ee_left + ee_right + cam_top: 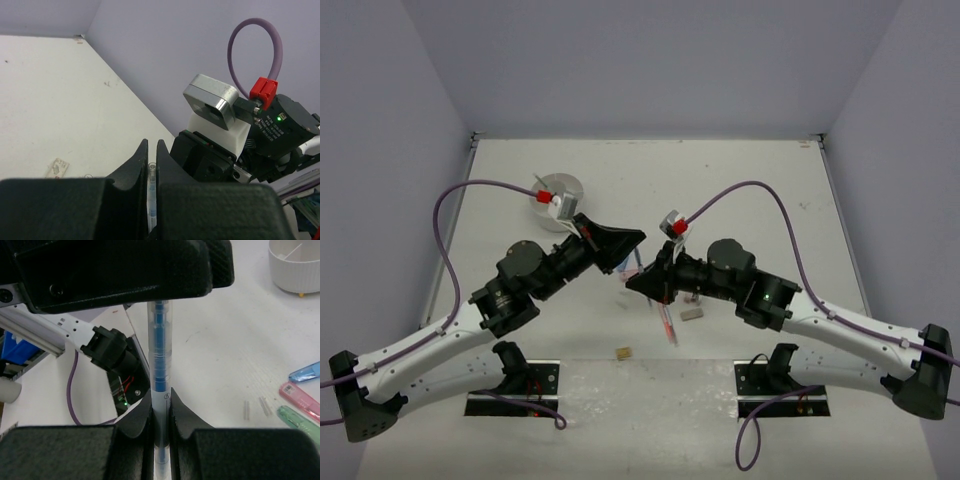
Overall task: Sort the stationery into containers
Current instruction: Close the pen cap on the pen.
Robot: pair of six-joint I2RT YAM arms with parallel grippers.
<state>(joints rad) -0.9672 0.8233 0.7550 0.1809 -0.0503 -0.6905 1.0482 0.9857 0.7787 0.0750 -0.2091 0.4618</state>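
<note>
A clear pen with blue inside [160, 340] is held off the table between both arms. My right gripper [161, 395] is shut on its lower barrel. My left gripper [152, 145] is shut on the other end, where the pen [151, 185] shows in the narrow slit between the fingers. In the top view the left gripper [638, 238] and right gripper [630, 283] meet tip to tip over mid-table. The white divided tub [295, 265] stands on the table beyond; in the top view this tub [560, 195] is partly hidden behind the left wrist.
Blue [305, 372], pink [300, 395] and green [300, 422] clip-like pieces lie side by side on the table. A red pen [667, 325] and a small grey eraser [691, 313] lie under the right arm. A tan eraser [623, 352] sits near the front edge.
</note>
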